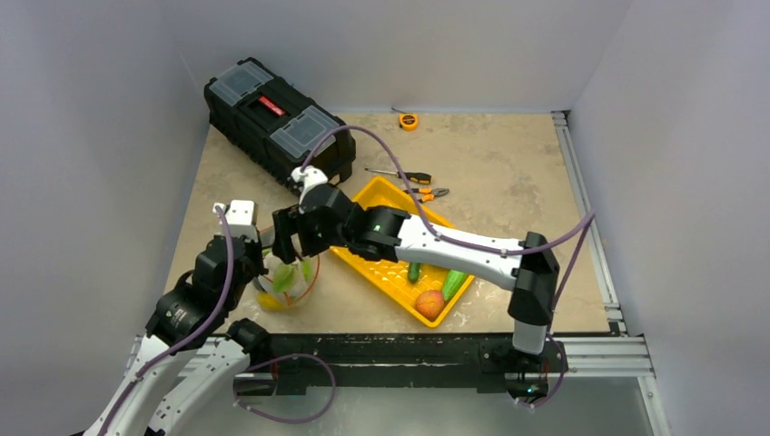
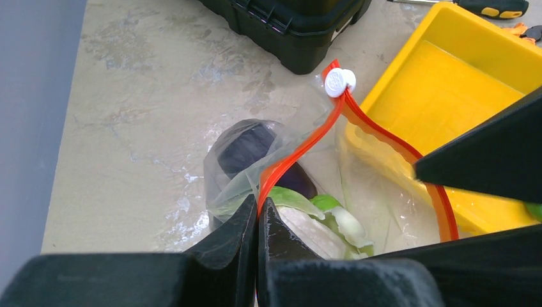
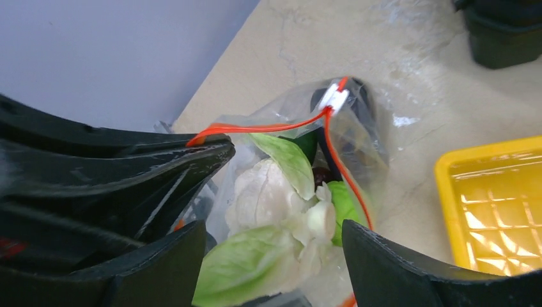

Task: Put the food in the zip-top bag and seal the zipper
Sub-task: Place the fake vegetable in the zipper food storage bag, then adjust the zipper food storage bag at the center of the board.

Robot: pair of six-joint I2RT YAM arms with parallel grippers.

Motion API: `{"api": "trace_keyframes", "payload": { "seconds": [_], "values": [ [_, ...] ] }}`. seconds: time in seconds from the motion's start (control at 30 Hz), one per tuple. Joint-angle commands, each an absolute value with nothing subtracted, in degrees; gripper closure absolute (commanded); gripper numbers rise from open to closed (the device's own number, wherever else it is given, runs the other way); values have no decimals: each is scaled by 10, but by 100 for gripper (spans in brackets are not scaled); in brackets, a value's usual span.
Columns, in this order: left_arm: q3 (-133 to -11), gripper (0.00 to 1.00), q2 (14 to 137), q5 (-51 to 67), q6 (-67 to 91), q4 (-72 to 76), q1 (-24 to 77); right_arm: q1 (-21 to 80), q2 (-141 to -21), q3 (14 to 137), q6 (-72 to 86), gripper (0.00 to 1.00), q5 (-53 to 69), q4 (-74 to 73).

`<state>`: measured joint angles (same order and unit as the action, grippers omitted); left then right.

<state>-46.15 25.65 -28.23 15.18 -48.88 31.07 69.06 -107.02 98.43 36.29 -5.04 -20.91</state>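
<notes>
Zip-top bag [image 3: 369, 146] lies on the desk [image 1: 508, 163] toward its near left corner, just left of the yellow tray [image 1: 386, 271], mouth gaping. Left hand [image 2: 259, 208] is clenched on the zipper [image 2: 300, 144], pinching the red-orange strip between its closed fingers; the white slider [image 2: 339, 82] sits at the strip's far end. Right hand [image 3: 273, 233] hovers over the open mouth, fingers spread, nothing clasped between them. Inside the bag: white cauliflower [image 3: 262, 192], cabbage leaves [image 3: 287, 160], dark purple eggplant [image 2: 255, 150]. In the tray, toward the desk's near edge: two green cucumbers [image 1: 452, 283] and an orange peach [image 1: 429, 302]. Black toolbox [image 1: 272, 118] stands at the far left corner.
</notes>
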Motion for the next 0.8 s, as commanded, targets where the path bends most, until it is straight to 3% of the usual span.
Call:
{"api": "trace_keyframes", "payload": {
  "seconds": [0.0,0.37,0.63,0.77],
  "values": [
    [-463,100,265,-271,136,-465,308,670,-1003,980,339,21,-67,-254],
    [-463,100,268,-272,138,-469,308,611,-986,945,257,5,-41,-325],
    [-461,100,268,-274,139,-468,308,611,-1038,960,245,8,-42,-329],
    [-461,100,266,-267,140,-467,309,611,-1066,957,261,20,-17,-292]
  ]
}}
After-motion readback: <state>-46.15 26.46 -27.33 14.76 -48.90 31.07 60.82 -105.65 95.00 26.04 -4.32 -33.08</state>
